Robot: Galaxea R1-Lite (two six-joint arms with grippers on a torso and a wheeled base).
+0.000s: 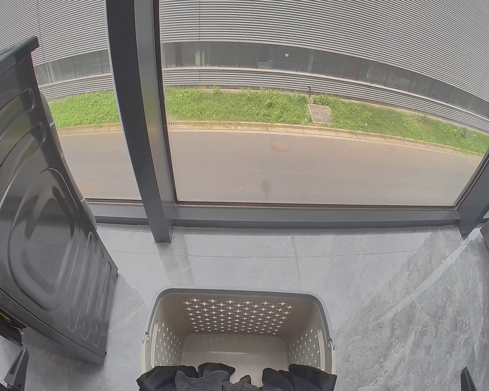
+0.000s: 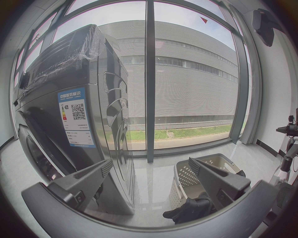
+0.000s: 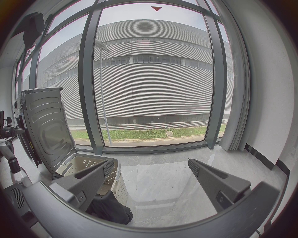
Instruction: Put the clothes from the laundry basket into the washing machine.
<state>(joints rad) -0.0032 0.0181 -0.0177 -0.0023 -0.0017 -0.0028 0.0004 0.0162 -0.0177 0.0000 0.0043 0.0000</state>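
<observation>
Black clothes (image 1: 234,389), soft and crumpled, lie draped over the near rim of the laundry basket (image 1: 237,315); whether this is one garment or several cannot be told. Basket: beige plastic, rounded rectangle, walls pierced with star-shaped holes; it stands on grey marbled floor tiles (image 1: 395,288). Washing machine (image 1: 31,213): dark grey, side panel of pressed sheet metal with embossed ribs, just beside the basket on the robot's left; clear plastic film (image 2: 68,52) covers its top; a blue-and-white label (image 2: 76,116) bearing a QR code is fixed to its front, near the round door (image 2: 40,152). Left gripper (image 2: 150,162): fingers spread apart, holding nothing; low, near the machine. Right gripper (image 3: 150,162): fingers likewise spread, holding nothing; low, right of the basket.
</observation>
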